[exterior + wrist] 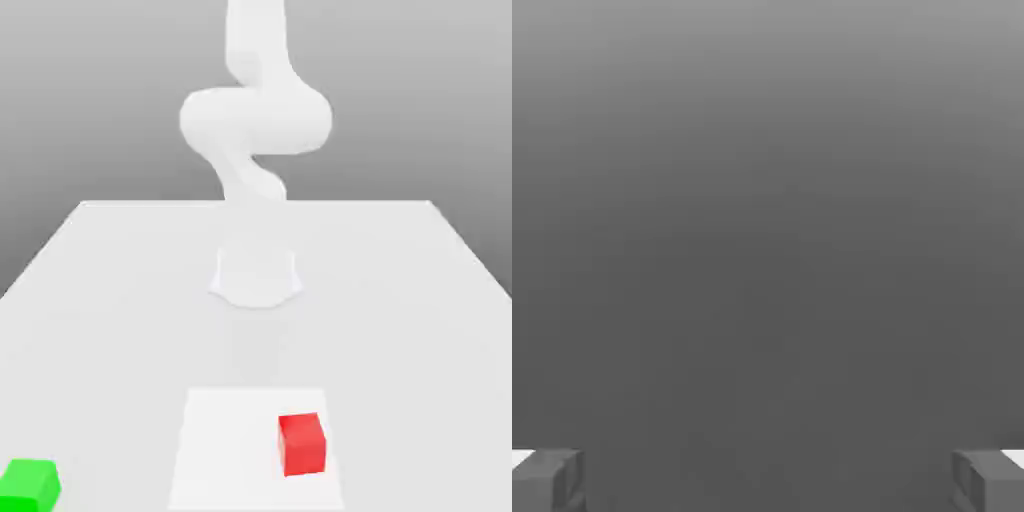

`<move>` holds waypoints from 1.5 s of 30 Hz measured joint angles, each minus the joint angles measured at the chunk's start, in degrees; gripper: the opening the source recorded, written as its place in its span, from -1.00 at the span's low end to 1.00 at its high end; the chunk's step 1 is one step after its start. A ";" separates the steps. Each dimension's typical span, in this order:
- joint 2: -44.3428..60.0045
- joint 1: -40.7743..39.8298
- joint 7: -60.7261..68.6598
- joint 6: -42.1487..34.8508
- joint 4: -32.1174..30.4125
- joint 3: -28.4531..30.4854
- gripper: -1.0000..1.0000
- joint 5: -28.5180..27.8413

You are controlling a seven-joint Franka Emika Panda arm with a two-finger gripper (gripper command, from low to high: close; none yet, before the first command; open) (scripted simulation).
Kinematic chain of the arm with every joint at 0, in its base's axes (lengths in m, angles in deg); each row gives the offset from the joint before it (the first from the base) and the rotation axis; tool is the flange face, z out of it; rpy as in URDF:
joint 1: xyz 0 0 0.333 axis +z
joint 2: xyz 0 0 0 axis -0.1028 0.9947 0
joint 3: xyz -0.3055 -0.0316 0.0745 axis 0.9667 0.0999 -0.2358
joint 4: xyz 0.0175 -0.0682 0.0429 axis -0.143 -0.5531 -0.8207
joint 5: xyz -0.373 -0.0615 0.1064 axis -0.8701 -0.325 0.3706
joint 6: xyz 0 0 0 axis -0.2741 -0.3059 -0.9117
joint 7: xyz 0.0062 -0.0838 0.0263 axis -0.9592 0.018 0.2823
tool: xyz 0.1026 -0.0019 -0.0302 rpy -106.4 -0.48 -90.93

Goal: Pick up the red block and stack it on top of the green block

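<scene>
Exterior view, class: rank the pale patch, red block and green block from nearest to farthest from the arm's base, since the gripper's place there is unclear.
1. The pale patch, straight in front of the base; its far edge reaches closest.
2. The red block, on the patch, toward the exterior view's right.
3. The green block, at the exterior view's left corner.

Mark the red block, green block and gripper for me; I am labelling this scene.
red block (302, 444): exterior view, on its front face.
green block (28, 485): exterior view, on its top face.
gripper (768, 480): hand view, midway between its two fingertips.
</scene>
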 joint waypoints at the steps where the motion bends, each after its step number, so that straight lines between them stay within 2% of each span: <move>1: 2.26 0.11 0.06 1.09 -0.81 -0.19 0.00 0.00; 21: 43.98 3.17 0.52 21.18 -15.83 -3.12 0.00 -0.91; 27: 56.44 4.14 -0.56 30.67 -15.45 -2.02 0.00 -2.46; 28: 58.06 4.36 -0.72 32.04 -15.22 -1.76 -1.00 -2.67; 35: 58.24 4.30 -0.87 32.19 -15.20 -1.81 -1.00 -2.86; 40: 49.26 3.65 0.27 24.57 -16.56 -2.78 -1.00 -1.33; 45: 50.50 -2.02 -4.25 18.06 -8.93 3.32 -1.00 1.72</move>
